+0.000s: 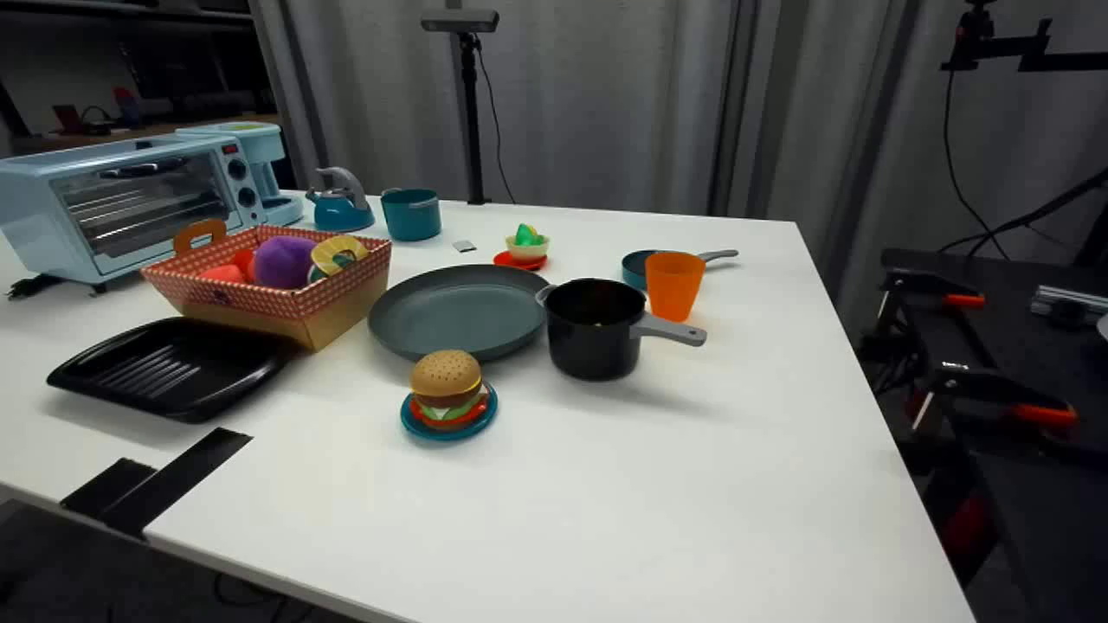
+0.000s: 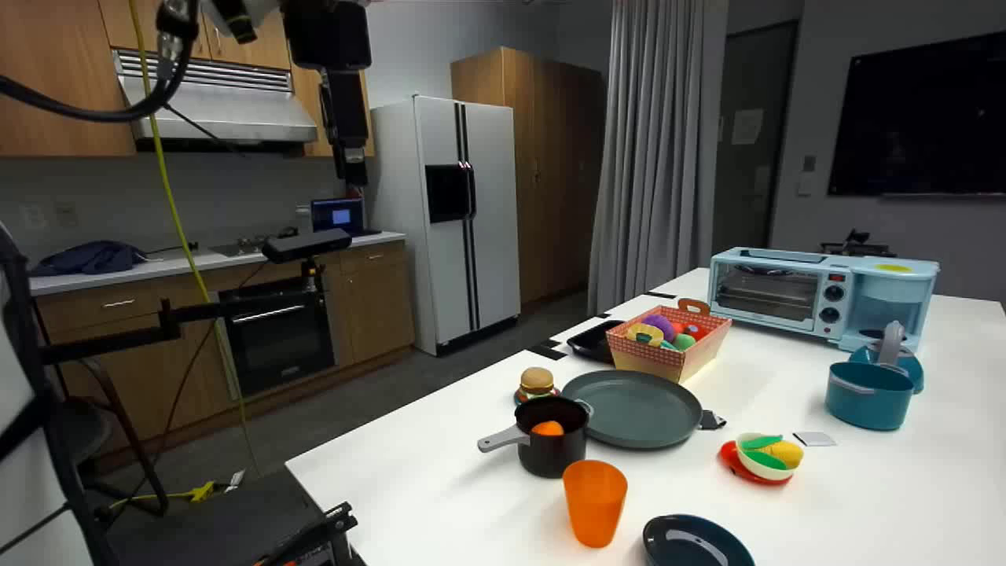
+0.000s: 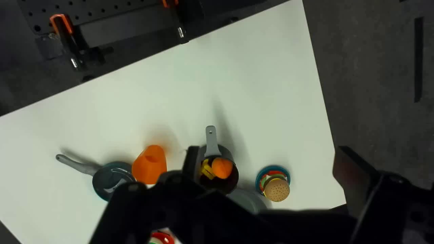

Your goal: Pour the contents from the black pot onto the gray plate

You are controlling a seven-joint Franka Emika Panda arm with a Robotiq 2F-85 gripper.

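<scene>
While the black two-fingered gripper [image 3: 268,161] hangs with its jaws spread wide, the small round black saucepan with a long gray handle [image 1: 593,342] stands upright at the centre of an exterior view, orange and yellow toy-food pieces [image 3: 222,168] inside it. Just left of it lies the round, shallow dark gray plate [image 1: 463,311]; whether they touch I cannot tell. Close on the right, a tapered orange plastic cup [image 1: 674,285] hides part of a teal frying pan with a gray handle [image 1: 635,270]. A toy burger [image 1: 446,381] on a small blue saucer [image 1: 433,433] sits below centre. Toward the left are a red-checked basket [image 1: 251,300] of colourful toys [image 1: 284,262], a ridged black rectangular tray [image 1: 156,368] in front, and a light-blue toaster oven [image 1: 35,216] beyond. Farther up stand a blue kettle [image 1: 342,214] and a deep teal pot [image 1: 412,216]. All rest on a white tabletop [image 1: 606,502], marked with black tape [image 1: 177,478] at lower left. Gray curtains [image 1: 597,104] hang behind; a white refrigerator [image 2: 440,236] and wooden cabinets [image 2: 55,86] show in an exterior view.
</scene>
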